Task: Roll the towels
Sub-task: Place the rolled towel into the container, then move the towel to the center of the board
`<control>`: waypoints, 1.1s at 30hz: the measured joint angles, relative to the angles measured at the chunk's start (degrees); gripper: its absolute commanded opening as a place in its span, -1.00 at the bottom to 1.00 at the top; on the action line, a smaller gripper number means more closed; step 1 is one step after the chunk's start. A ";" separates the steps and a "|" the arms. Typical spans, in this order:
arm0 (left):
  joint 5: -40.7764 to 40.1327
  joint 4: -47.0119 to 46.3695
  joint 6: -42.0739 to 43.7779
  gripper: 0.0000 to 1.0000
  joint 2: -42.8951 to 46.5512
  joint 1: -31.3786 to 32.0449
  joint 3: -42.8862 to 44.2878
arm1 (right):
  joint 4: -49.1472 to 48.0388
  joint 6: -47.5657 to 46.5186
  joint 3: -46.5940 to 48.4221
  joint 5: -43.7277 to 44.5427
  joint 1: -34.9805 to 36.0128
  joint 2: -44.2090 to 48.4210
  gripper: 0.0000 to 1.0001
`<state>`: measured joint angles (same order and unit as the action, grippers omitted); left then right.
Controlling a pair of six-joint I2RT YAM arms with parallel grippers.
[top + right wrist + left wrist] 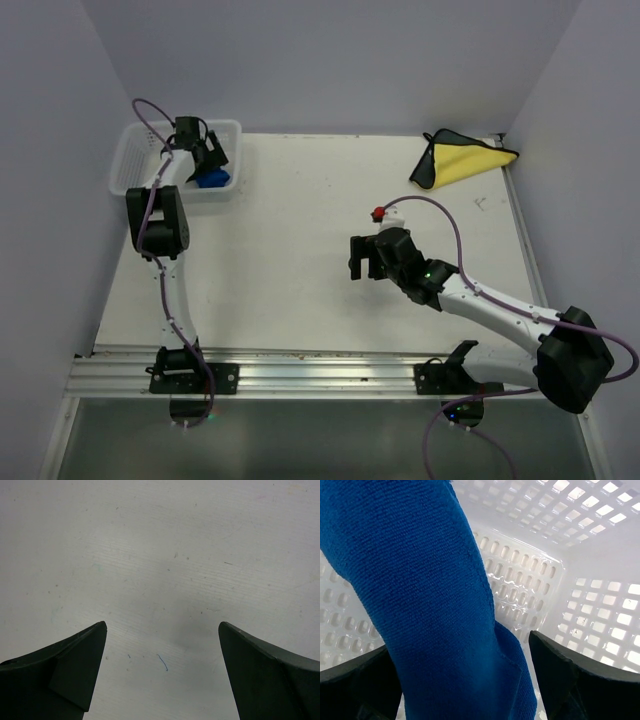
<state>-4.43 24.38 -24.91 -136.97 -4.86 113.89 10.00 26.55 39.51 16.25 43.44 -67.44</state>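
Observation:
The blue towel point(213, 179) lies rolled inside the white mesh basket point(128, 165) at the back left. My left gripper point(207, 160) hangs down into the basket over it. In the left wrist view the blue towel point(420, 595) runs up between the spread fingers of the left gripper point(460, 645), and the right finger point(560, 675) stands apart from the cloth. The yellow towel point(465, 160), with a dark edge, lies folded at the back right corner. My right gripper point(362, 258) is open over bare table mid-right, with nothing between its fingers point(162, 625).
The basket's wall point(600, 620) closes in around the left gripper. A small red part point(379, 213) sits on the right gripper. Grey walls bound the table on three sides, and a metal rail point(300, 375) runs along the near edge.

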 measured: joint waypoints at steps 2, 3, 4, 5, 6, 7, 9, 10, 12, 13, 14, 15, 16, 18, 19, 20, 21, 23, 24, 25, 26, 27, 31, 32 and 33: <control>0.22 0.24 0.00 0.99 0.59 0.00 -0.31 | 0.07 0.02 0.00 0.61 -0.02 0.00 0.96; 0.31 0.33 0.00 0.99 0.76 0.00 -0.31 | 0.09 0.04 0.00 0.83 -0.04 0.00 0.96; 0.46 0.52 0.00 0.99 0.98 0.00 -0.26 | 0.11 0.15 0.00 0.85 -0.11 0.02 0.96; 0.63 0.68 0.02 0.99 1.14 0.00 -0.22 | 0.11 0.28 0.00 0.90 -0.13 0.09 0.96; 0.66 0.92 0.04 0.99 1.27 0.00 -0.20 | 0.11 0.39 0.00 0.92 -0.22 0.15 0.96; 0.70 1.25 0.07 0.99 1.46 0.00 -0.20 | 0.11 0.46 0.00 0.94 -0.26 0.33 0.96; 0.68 1.86 0.35 0.99 1.84 0.00 -0.20 | 0.11 0.70 0.00 0.96 -0.39 0.57 0.96; 0.68 2.10 0.44 0.99 2.05 0.00 -0.20 | 0.11 0.87 0.00 0.96 -0.39 0.66 0.96; 0.68 2.36 0.66 0.99 2.89 0.00 -0.22 | 0.11 1.07 0.00 0.96 -0.48 0.68 0.97; 0.70 2.45 0.70 0.99 3.52 0.00 -0.31 | 0.11 1.22 0.00 0.94 -0.50 0.66 0.97; 0.72 2.38 0.74 0.99 4.46 0.00 -0.57 | 0.07 1.36 0.00 0.87 -0.63 0.66 0.98; 0.74 2.03 0.98 0.99 5.86 0.00 -1.27 | 0.02 1.57 0.00 0.81 -0.87 0.66 0.98; 0.83 1.90 1.14 0.99 7.43 0.00 -2.10 | -0.09 1.95 0.00 0.66 -1.29 0.63 0.97; 1.49 2.03 1.77 0.99 10.97 0.00 -2.82 | -0.28 2.60 0.00 0.33 -2.38 0.39 0.98; 1.77 1.90 1.99 0.99 12.68 0.00 -2.78 | -0.46 3.02 0.00 0.00 -3.08 0.22 0.98; 1.92 1.92 2.10 0.99 14.47 0.02 -2.73 | -0.59 3.39 0.02 -0.46 -3.82 -0.09 0.97; 2.12 1.92 2.27 0.99 16.33 0.04 -2.80 | -0.68 3.65 0.11 -0.85 -4.63 -0.52 0.97; 2.32 1.79 3.02 0.99 20.13 0.22 -3.43 | -0.11 4.07 1.18 -1.38 -6.25 -2.14 0.96; 2.34 0.83 3.26 0.99 22.88 0.46 -4.85 | 0.07 4.15 2.29 -1.84 -7.23 -3.50 0.96; 2.34 -0.17 3.48 0.99 26.08 0.83 -7.37 | 0.37 4.13 3.96 -2.08 -8.20 -5.05 0.90; 2.19 -0.55 3.56 0.99 29.53 1.40 -10.14 | 0.50 4.09 5.75 -2.25 -9.18 -6.62 0.79; 2.08 -1.40 3.58 0.99 33.03 2.29 -13.05 | 0.66 3.85 7.19 -2.36 -10.03 -7.89 0.72; 1.09 -5.84 3.76 0.99 46.82 9.64 -26.71 | 0.79 2.43 14.82 -2.73 -14.75 -13.42 0.34; 1.16 -6.75 3.76 0.99 50.05 12.37 -30.25 | 1.09 2.25 17.03 -2.51 -16.31 -14.99 0.29; 1.36 -8.44 3.72 0.99 52.96 14.80 -33.77 | 1.16 2.25 19.41 -1.97 -17.79 -16.81 0.29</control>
<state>-3.07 15.94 -21.19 -84.01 9.93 80.12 11.16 28.80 58.92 14.28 25.65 -84.25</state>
